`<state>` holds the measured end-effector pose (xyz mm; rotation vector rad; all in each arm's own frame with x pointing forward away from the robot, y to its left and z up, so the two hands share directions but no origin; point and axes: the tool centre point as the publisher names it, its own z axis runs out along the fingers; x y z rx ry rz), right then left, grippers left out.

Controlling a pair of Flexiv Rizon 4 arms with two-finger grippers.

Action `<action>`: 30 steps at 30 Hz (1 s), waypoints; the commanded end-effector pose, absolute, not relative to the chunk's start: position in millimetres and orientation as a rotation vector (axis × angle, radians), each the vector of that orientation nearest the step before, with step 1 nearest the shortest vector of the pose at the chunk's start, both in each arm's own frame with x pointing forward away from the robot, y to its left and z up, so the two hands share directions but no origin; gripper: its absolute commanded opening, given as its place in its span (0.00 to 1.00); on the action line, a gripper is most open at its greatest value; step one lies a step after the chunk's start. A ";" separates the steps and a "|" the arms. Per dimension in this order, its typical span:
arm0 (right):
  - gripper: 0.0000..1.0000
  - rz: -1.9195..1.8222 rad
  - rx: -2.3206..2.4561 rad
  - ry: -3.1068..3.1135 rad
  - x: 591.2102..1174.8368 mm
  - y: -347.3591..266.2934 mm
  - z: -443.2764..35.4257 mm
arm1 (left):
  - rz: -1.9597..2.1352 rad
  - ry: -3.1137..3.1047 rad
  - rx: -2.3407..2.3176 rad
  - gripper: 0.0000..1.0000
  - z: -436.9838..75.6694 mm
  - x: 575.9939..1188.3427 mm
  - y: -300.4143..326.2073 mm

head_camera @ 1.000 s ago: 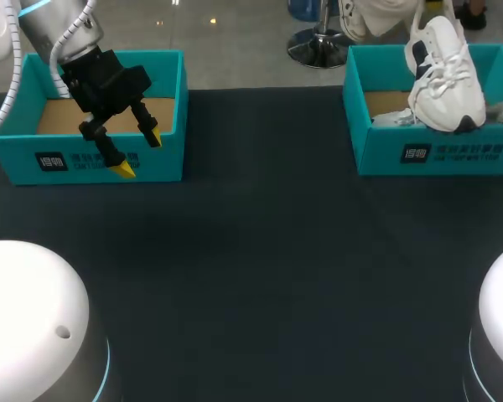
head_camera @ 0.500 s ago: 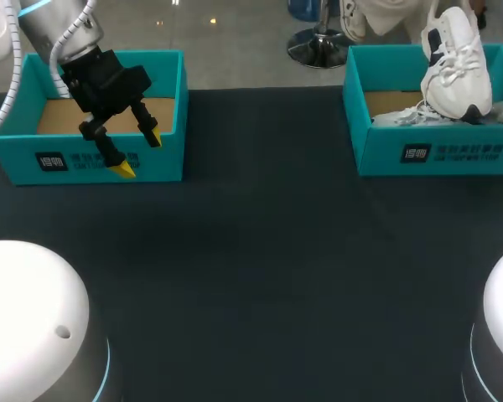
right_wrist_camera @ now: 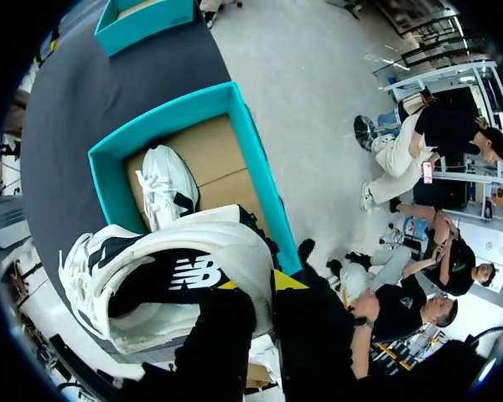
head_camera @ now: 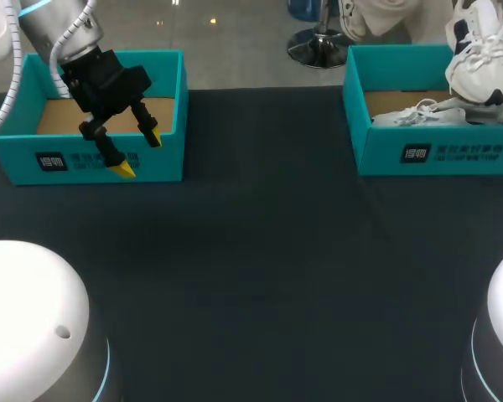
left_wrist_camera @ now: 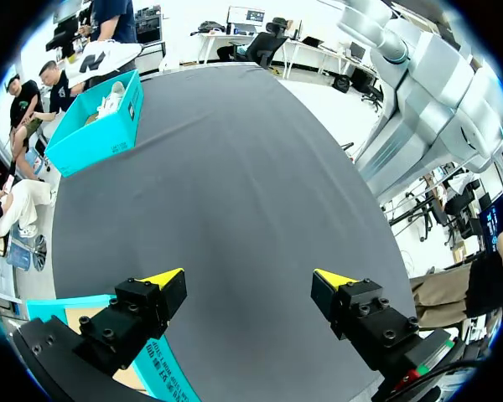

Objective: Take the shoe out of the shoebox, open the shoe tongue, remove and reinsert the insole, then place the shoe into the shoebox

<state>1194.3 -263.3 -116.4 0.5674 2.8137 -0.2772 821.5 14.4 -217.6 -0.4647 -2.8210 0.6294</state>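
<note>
White shoe (head_camera: 482, 50) was up in the air over the far right end of the right box (head_camera: 436, 155), tipped steeply rather than lying flat. In the left wrist view it showed above that box's rim, not touching it.

Your right gripper (right_wrist_camera: 256, 285) was clamped on the shoe. In the right wrist view the shoe sat tight against the black fingers (right_wrist_camera: 306, 335), its opening facing the camera and the logo on the dark insole showing inside. One yellow tip peeked out from behind the upper. The gripper itself was off the edge of the head view, so the grip could only be read from the wrist camera.

Second shoe (head_camera: 419, 113) lay inside the right box on the brown bottom, laces loose, below the lifted one and apart from it.

Your left gripper (head_camera: 140, 154) hung over the front wall of the left box (head_camera: 163, 163). Its fingers were spread wide with nothing held. In the left wrist view only the table (head_camera: 251, 268) showed between the two yellow tips, with a corner of the left box just under one finger.

The two boxes sat well apart, one at the back left of the dark table and one at the back right. The left arm (head_camera: 50, 25) came in from the far left corner.
</note>
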 end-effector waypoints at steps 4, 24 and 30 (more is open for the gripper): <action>0.00 -0.270 0.589 2.884 1213.6 -268.5 -113.6 | 0.626 -2.821 -0.465 1.00 -217.2 821.7 14.7; 0.00 -0.270 0.589 2.884 1213.6 -268.5 -113.6 | 0.626 -2.821 -0.465 1.00 -217.2 821.7 14.7; 0.00 -0.375 0.758 2.896 1211.6 -264.7 -110.9 | 0.626 -2.821 -0.465 1.00 -217.2 821.7 14.7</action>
